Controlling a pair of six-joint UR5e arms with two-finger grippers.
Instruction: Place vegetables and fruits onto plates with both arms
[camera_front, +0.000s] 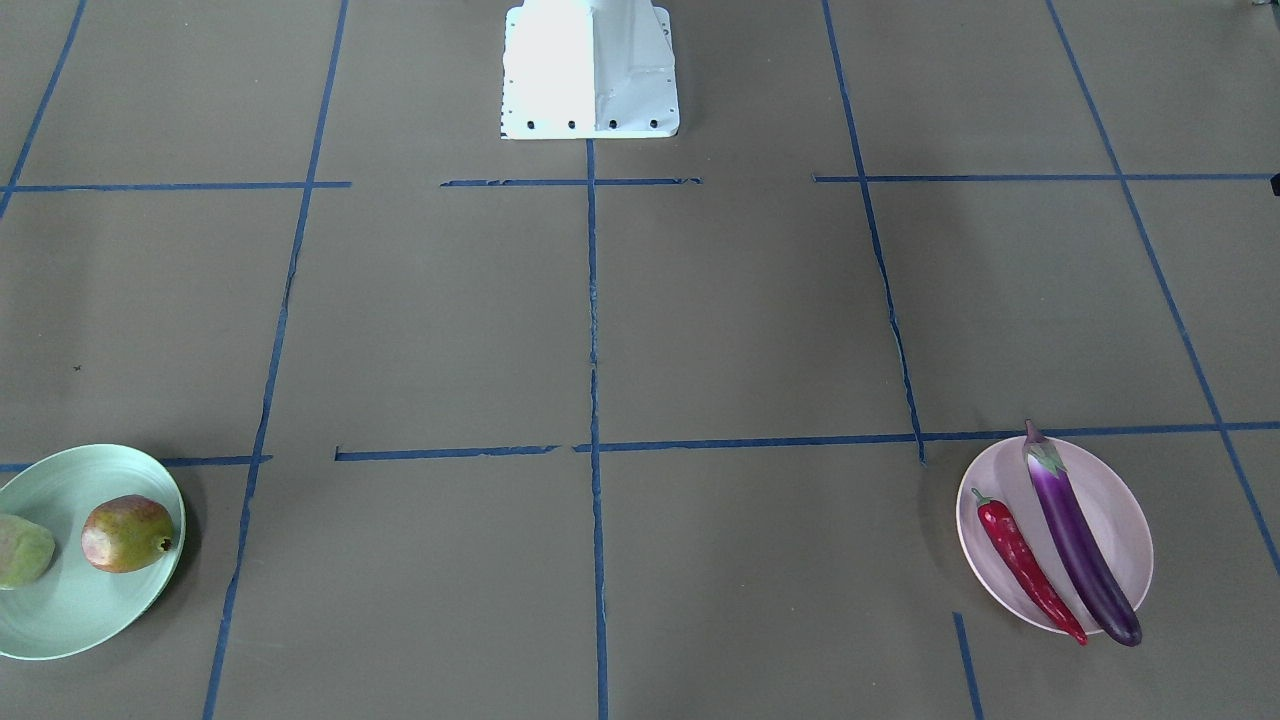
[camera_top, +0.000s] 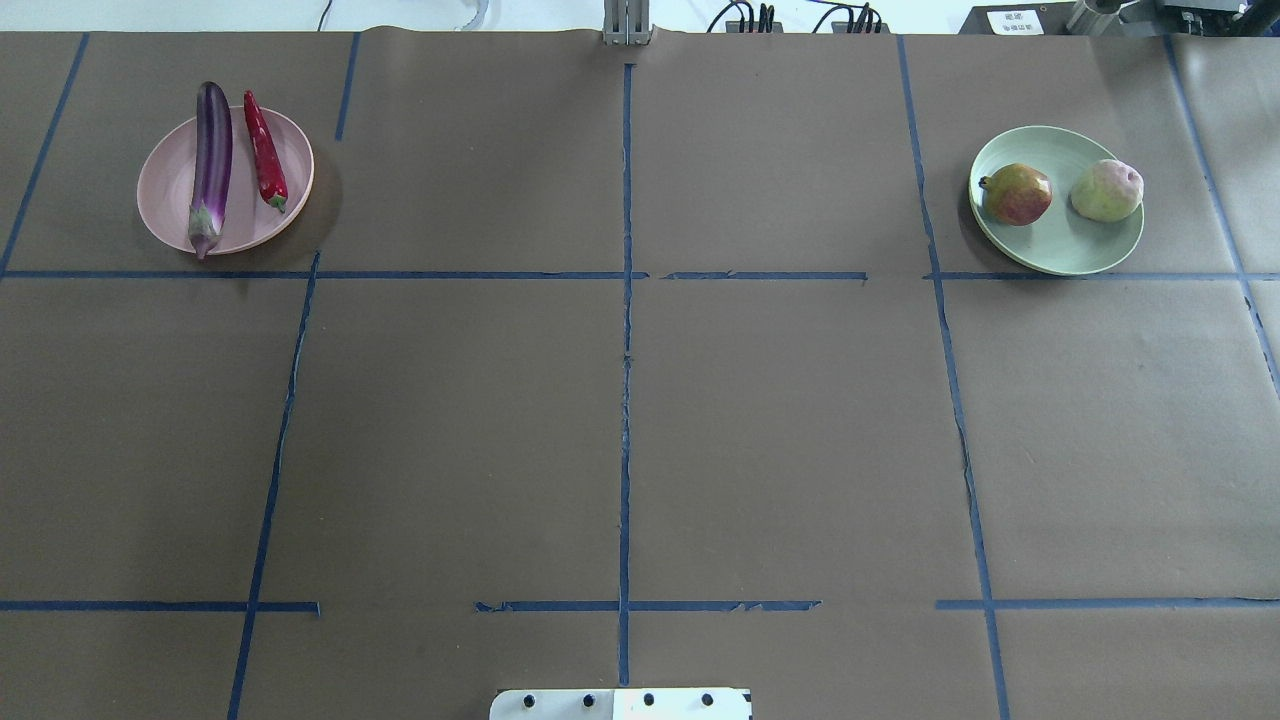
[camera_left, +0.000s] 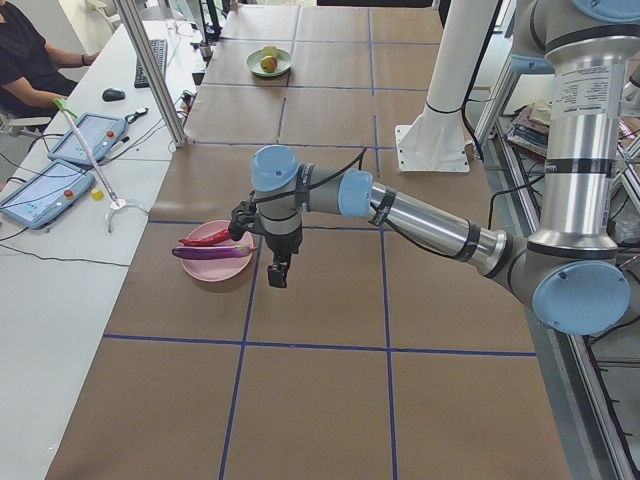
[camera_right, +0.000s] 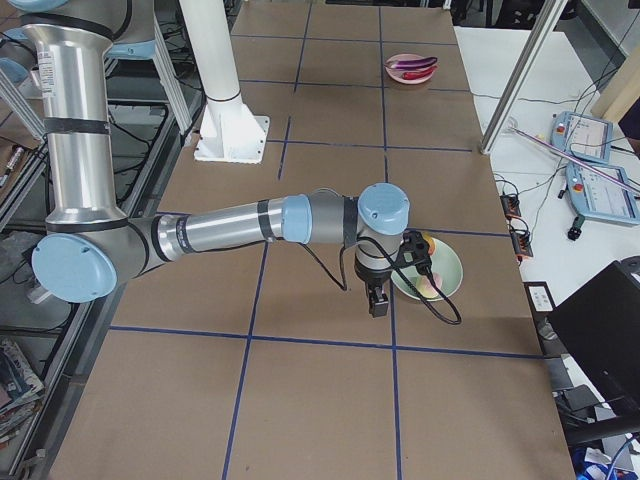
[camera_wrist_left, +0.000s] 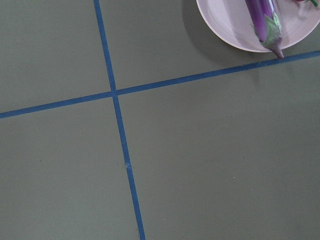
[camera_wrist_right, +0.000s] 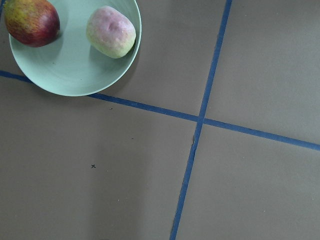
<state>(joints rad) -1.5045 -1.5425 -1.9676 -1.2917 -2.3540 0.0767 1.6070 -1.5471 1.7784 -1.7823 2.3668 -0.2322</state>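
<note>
Matte brown paper (camera_top: 780, 430) covers the counter, and blue tape lines (camera_top: 626, 400) cross it in a grid. A white bolted base block (camera_front: 590, 70) stands at the middle of the robot-side edge. Beyond the opposite edge, a white desk (camera_left: 60, 300) carries blue-grey touchscreen pendants (camera_left: 88, 137), a black keyboard (camera_left: 152, 62) and a black mouse (camera_left: 113, 94). A person in black (camera_left: 25, 55) sits there.

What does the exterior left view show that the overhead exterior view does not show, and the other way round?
Only exterior left: the left arm, the left gripper hanging near the pink plate, and a seated operator with tablets. Only overhead: the tabletop with no arm in the way. Both: eggplant and chili pepper on the pink plate, red-and-green fruit and pale fruit on the green plate.
</note>
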